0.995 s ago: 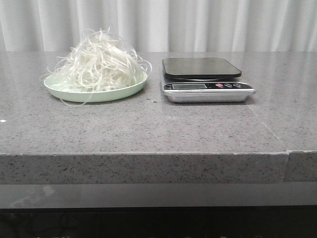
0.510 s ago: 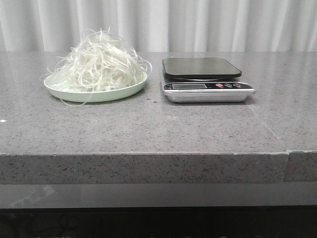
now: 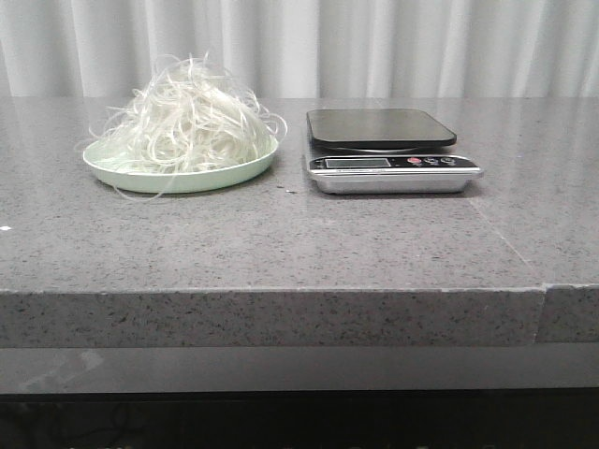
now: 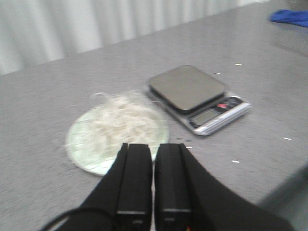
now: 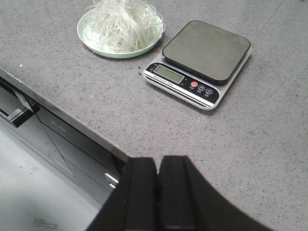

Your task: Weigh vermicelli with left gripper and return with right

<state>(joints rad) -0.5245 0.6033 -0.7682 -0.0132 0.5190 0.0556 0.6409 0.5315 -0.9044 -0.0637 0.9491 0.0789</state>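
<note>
— While heaped on the plate [image 3: 140, 178] just left of the scale [image 3: 393, 174], does the vermicelli [image 3: 185, 120] show a long axis?
— None; a rounded mound.
— Grippers?
— Left gripper [image 4: 153, 180] and right gripper [image 5: 158, 192]: fingers pressed together, empty. The left wrist view is blurred; the scale's display is unreadable.

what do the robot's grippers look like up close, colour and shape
Both are matte black. The left gripper has two flat, blocky, square-ended fingers widening into an angular body, with a thin black cable looping beside it. The right gripper looks the same; no cable or markings show.
</note>
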